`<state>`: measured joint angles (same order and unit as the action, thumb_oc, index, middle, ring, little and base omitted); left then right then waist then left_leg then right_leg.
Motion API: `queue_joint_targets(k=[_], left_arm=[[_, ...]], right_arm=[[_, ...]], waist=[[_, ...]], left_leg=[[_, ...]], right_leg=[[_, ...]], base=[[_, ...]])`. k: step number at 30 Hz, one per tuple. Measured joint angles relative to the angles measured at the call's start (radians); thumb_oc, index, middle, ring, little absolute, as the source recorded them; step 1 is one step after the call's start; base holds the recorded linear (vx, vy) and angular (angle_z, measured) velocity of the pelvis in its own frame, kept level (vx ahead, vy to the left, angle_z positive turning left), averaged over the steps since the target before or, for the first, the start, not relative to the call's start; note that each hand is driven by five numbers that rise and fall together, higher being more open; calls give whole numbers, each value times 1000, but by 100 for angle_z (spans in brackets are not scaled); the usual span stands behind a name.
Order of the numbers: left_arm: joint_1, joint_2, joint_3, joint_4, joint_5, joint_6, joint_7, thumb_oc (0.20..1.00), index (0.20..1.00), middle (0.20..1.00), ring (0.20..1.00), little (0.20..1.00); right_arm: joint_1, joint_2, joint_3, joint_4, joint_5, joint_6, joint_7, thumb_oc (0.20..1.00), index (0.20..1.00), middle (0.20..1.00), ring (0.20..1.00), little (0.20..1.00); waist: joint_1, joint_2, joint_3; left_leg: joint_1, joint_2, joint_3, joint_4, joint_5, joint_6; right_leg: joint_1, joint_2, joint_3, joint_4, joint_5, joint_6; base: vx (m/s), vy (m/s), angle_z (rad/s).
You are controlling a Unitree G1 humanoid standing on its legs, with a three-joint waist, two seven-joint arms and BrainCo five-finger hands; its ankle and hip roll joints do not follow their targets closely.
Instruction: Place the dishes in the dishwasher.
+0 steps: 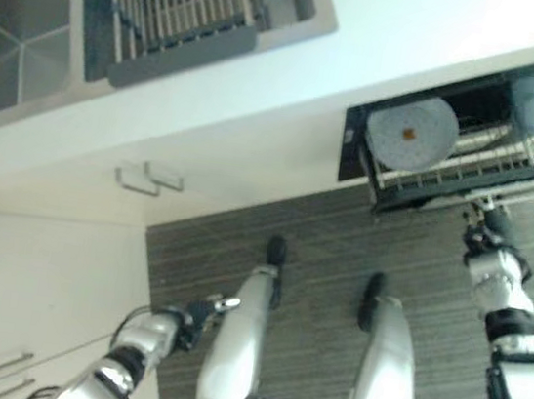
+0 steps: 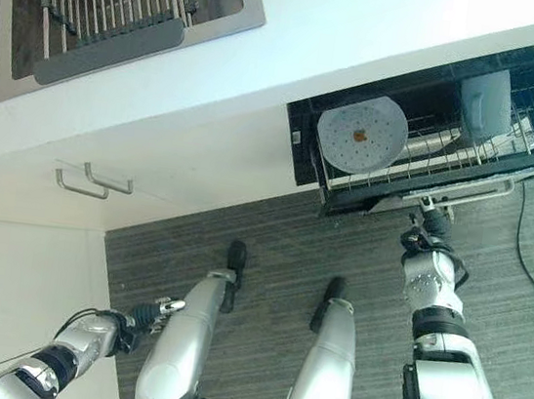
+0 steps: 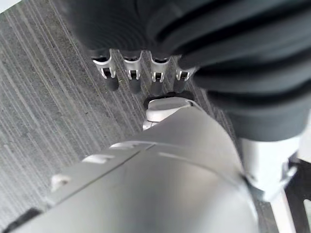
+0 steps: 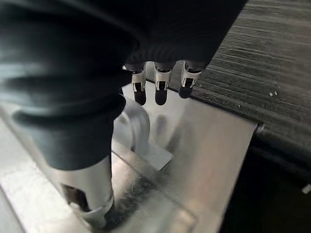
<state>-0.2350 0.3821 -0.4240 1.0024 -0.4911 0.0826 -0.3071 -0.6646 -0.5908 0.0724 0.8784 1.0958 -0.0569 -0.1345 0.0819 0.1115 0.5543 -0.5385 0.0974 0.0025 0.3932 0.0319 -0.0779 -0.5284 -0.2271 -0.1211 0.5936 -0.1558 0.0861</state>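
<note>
Reaching down toward the open dishwasher, the robot's right hand (image 2: pixel 428 238) sits at the metal bar handle (image 2: pixel 460 193) on the front of the pulled-out rack (image 2: pixel 419 165), its fingers (image 4: pixel 158 92) extended and slightly apart over a brushed steel panel (image 4: pixel 214 145), with the curve of the handle just beside them; whether any finger actually touches the metal cannot be told. Already loaded in the rack are a round grey plate (image 2: pixel 361 133) lying face up with a small orange mark at its centre, and a pale blue cup (image 2: pixel 486 102) further along the wires. Both pieces look rigid, smooth and breakable, the plate likely fairly light but slippery at the glaze, best taken by its rim; the rack, by contrast, is stiff wire that should slide as one piece when pushed or pulled at the handle. Hanging low beside the robot over the striped grey floor (image 1: pixel 338 258), the left hand (image 1: pixel 205 309) holds nothing, its fingers (image 3: pixel 131 77) loosely straight in a row. Above, on the white counter (image 2: pixel 367 36), a sink (image 2: pixel 223 7) holds a dark drying rack (image 2: pixel 106 1).
</note>
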Motion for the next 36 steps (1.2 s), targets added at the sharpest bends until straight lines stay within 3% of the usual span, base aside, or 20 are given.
queue_joint_targets(k=[8,10,15,19,20,23,28,29,31,34,36], left_arm=[[-3,17,34,18,0,3,-11,1000,1000,1000,1000,1000],[-12,46,35,20,-1,8,-10,1000,1000,1000,1000,1000],[-3,103,43,14,-20,15,-10,1000,1000,1000,1000,1000],[16,122,58,-20,-50,36,-9,1000,1000,1000,1000,1000],[22,124,76,-24,-67,36,-8,1000,1000,1000,1000,1000],[34,146,115,-44,-79,55,-8,1000,1000,1000,1000,1000],[37,144,122,-62,-138,54,-13,1000,1000,1000,1000,1000],[38,134,136,-65,-143,52,-20,1000,1000,1000,1000,1000],[45,114,149,-59,-165,44,-37,1000,1000,1000,1000,1000],[50,57,148,-71,-166,23,-60,1000,1000,1000,1000,1000],[65,24,147,-76,-166,5,-81,1000,1000,1000,1000,1000]], right_arm=[[-97,-35,83,24,-106,86,-15,1000,1000,1000,1000,1000],[-241,-35,171,182,-116,139,-19,1000,1000,1000,1000,1000],[-414,-59,267,338,-177,160,-23,1000,1000,1000,1000,1000],[-425,-87,275,348,-212,161,-22,1000,1000,1000,1000,1000],[-429,-93,276,337,-214,136,-24,1000,1000,1000,1000,1000],[-429,-100,276,333,-207,135,-40,1000,1000,1000,1000,1000],[-405,-94,260,323,-198,113,-43,1000,1000,1000,1000,1000],[-321,-68,211,295,-222,52,-11,1000,1000,1000,1000,1000],[-137,20,166,179,-272,-6,75,1000,1000,1000,1000,1000],[209,220,113,82,-291,-5,170,1000,1000,1000,1000,1000],[344,296,138,137,-323,22,172,1000,1000,1000,1000,1000]], waist=[[26,-55,6],[44,-83,6],[69,-112,3],[73,-131,4],[74,-132,4],[80,-135,3],[79,-136,3],[89,-136,3],[90,-136,1],[75,-118,-10],[39,-96,-24]], left_leg=[[14,12,-21,-36,8,-1],[20,19,-22,-44,4,-3],[23,17,-39,-63,-4,4],[11,0,-33,-99,25,10],[10,-1,-36,-110,26,14],[1,3,-53,-117,31,11],[24,9,-57,-192,95,0],[64,8,-58,-224,94,3],[145,4,-43,-261,112,5],[265,-11,-19,-329,111,15],[281,-18,-12,-348,113,18]], right_leg=[[57,26,-28,-102,39,24],[78,36,-36,-142,53,27],[133,45,-59,-238,86,28],[146,37,-65,-332,139,52],[155,38,-69,-352,150,56],[160,46,-88,-368,155,55],[184,59,-107,-435,198,56],[220,59,-111,-452,191,50],[286,52,-113,-468,190,46],[382,31,-112,-487,174,53],[396,25,-111,-503,175,63]], base=[[86,-17,3],[76,-15,-3],[120,42,6],[34,-18,4],[42,-68,7],[92,-53,10],[-68,28,8],[-79,96,7],[-125,108,1],[-82,83,6],[-57,86,-3]])
